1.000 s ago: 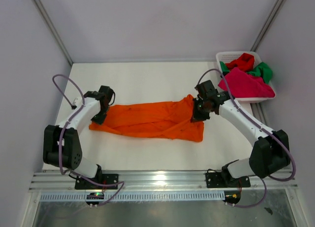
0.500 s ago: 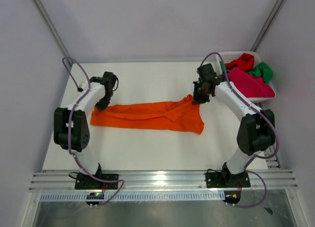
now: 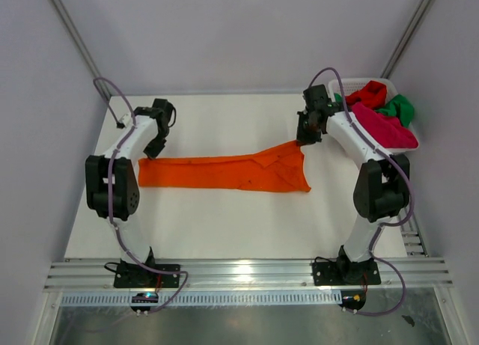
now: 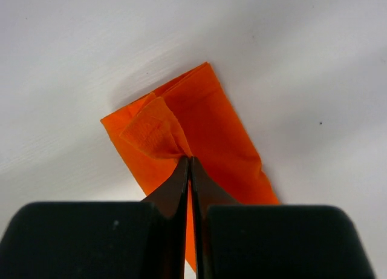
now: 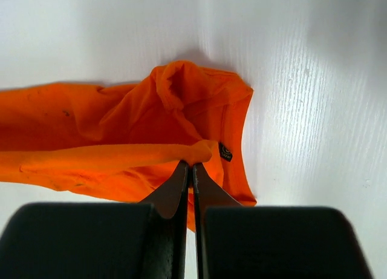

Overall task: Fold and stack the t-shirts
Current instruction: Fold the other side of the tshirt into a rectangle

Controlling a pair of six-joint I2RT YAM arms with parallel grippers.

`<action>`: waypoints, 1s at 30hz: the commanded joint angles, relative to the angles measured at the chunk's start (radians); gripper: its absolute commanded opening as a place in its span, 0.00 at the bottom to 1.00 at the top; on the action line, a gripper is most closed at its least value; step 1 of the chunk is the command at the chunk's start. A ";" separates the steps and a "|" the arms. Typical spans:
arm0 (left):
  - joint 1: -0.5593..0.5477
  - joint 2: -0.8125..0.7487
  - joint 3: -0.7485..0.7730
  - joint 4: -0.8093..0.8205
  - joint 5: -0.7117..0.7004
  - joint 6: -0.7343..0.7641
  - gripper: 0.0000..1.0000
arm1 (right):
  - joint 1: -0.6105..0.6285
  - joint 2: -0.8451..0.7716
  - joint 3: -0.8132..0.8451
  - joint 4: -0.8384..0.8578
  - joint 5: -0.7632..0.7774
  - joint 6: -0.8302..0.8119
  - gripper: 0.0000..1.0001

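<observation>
A bright orange t-shirt (image 3: 224,172) lies stretched in a long band across the middle of the white table. My left gripper (image 3: 154,152) is shut on its left end; the left wrist view shows the pinched fold of orange cloth (image 4: 158,134) at my left gripper (image 4: 190,160). My right gripper (image 3: 303,140) is shut on the shirt's far right corner; the right wrist view shows the orange cloth (image 5: 151,140) bunched at my right gripper (image 5: 191,165), a small black label beside it. Magenta-pink (image 3: 374,126), red (image 3: 368,93) and green (image 3: 400,108) shirts lie in the basket.
A white lattice basket (image 3: 340,84) stands at the table's far right corner, right beside my right arm. Metal frame posts rise at the back left and back right. An aluminium rail runs along the near edge (image 3: 247,274).
Both grippers have moved away from me toward the back of the table, pulling the orange shirt's far edge with them. The shirt is now stretched flatter and thinner.
</observation>
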 commanded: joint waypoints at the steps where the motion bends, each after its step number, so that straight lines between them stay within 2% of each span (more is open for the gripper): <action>1: 0.014 0.034 0.048 0.009 0.002 0.036 0.00 | -0.010 0.026 0.078 -0.006 0.045 -0.023 0.03; 7: 0.017 0.106 0.070 0.026 0.052 0.076 0.00 | -0.010 0.063 0.115 -0.014 0.045 -0.029 0.03; 18: 0.020 0.185 0.102 0.219 0.112 0.210 0.00 | -0.011 0.138 0.155 -0.032 0.074 -0.043 0.03; 26: 0.021 0.237 0.160 0.195 0.161 0.237 0.00 | -0.011 0.146 0.124 -0.023 0.075 -0.036 0.03; 28: 0.021 0.240 0.160 0.198 0.171 0.256 0.05 | -0.013 0.147 0.124 -0.029 0.080 -0.033 0.24; 30: 0.020 0.241 0.165 0.196 0.175 0.282 0.13 | -0.013 0.147 0.120 -0.031 0.086 -0.032 0.34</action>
